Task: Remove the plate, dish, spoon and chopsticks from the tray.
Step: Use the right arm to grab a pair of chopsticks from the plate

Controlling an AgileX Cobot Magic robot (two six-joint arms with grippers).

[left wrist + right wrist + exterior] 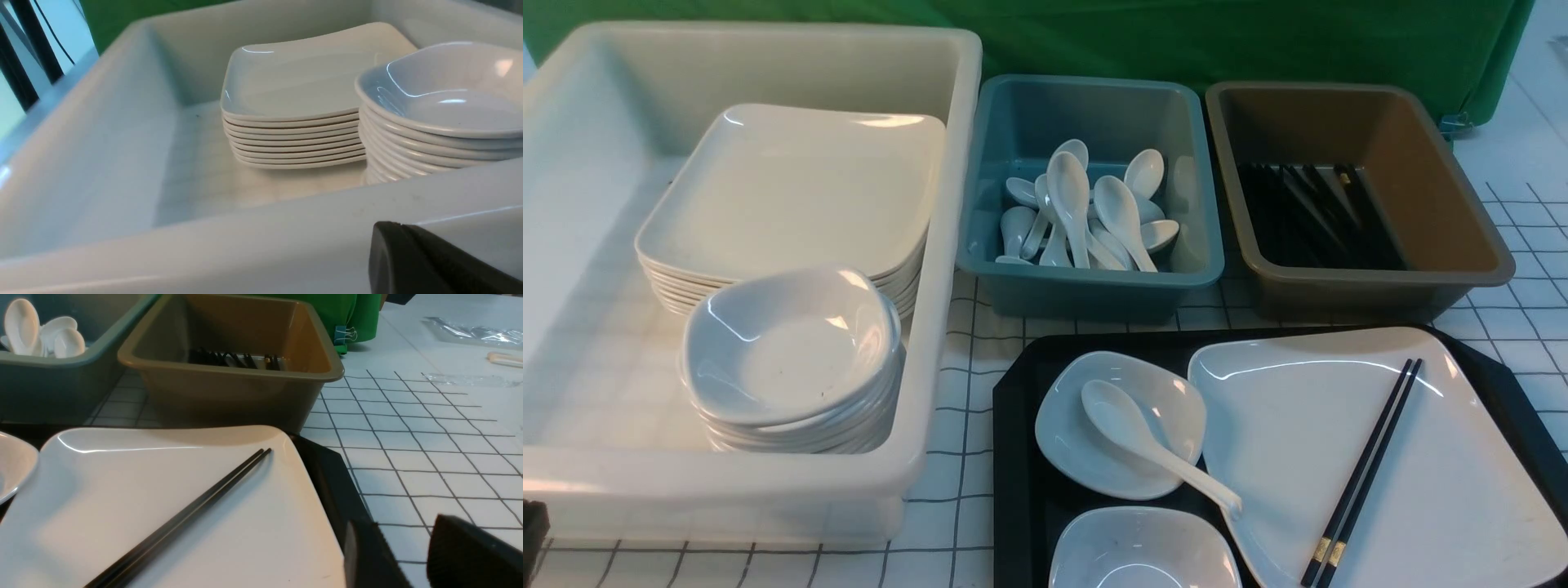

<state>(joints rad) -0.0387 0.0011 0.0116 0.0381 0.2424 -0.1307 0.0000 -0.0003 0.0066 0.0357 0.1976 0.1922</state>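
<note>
**Tray clearing: status — nothing off yet**

Plate (1339, 441): lies flat on the right half of the tray (1013, 457), taking up most of that side.

Chopsticks (1368, 469): the pair lies together, diagonally across the plate. Gold-banded ends point toward my side, tips toward the far right corner.

Spoon (1143, 441): bowl rests in the dish (1062, 425) on the tray's left half. The handle reaches out over the dish rim to the plate's near left edge. I cannot tell if it touches.

Second dish (1143, 547): also on the tray, at the near edge, partly cut off in the front view.

Beyond the tray: white tub (947, 245) on the left, holding a stack of plates (792, 188) and a stack of dishes (784, 351). Teal tub (1086, 286) with spoons in the middle, brown tub (1380, 286) with black chopsticks on the right. I judge these to be the destinations.

My right gripper (412, 559): fingers stand apart with only tablecloth (408, 457) showing between them, nothing held. It hovers just beside the tray's right edge, near the plate's corner.

My left gripper (408, 261): only one dark part shows, at the white tub's near wall. Jaws closed, and I see nothing in them.

Progress: all five items remain on the tray, so every step is left. The chopsticks look like the sensible first pick, since they sit on the plate.
</note>
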